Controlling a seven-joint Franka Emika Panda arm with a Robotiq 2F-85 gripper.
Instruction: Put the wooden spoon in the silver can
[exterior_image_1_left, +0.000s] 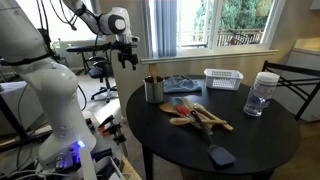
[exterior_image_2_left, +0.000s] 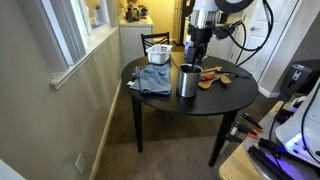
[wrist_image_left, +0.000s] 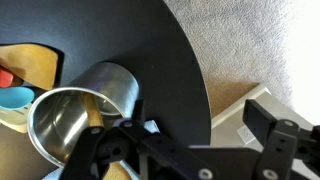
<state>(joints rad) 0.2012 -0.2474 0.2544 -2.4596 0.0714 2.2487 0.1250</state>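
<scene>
The silver can (exterior_image_1_left: 153, 91) stands upright near the edge of the round black table (exterior_image_1_left: 250, 140); it also shows in the other exterior view (exterior_image_2_left: 187, 83). A wide tan utensil head sticks up out of the can's mouth. It looks like the wooden spoon, with its handle end inside. In the wrist view the can (wrist_image_left: 75, 115) is seen from above with a tan piece (wrist_image_left: 97, 110) inside it. My gripper (exterior_image_1_left: 128, 60) hangs above and beside the can, apart from it. Its fingers are open and empty (wrist_image_left: 200, 115), as the exterior view (exterior_image_2_left: 200, 55) also shows.
Several wooden utensils (exterior_image_1_left: 203, 116) and a red and blue piece (exterior_image_1_left: 181, 103) lie mid-table. A dark-headed utensil (exterior_image_1_left: 220, 155) lies near the front edge. A clear jar with a white lid (exterior_image_1_left: 261, 94), a white basket (exterior_image_1_left: 224, 78) and a blue cloth (exterior_image_1_left: 181, 84) are also on the table.
</scene>
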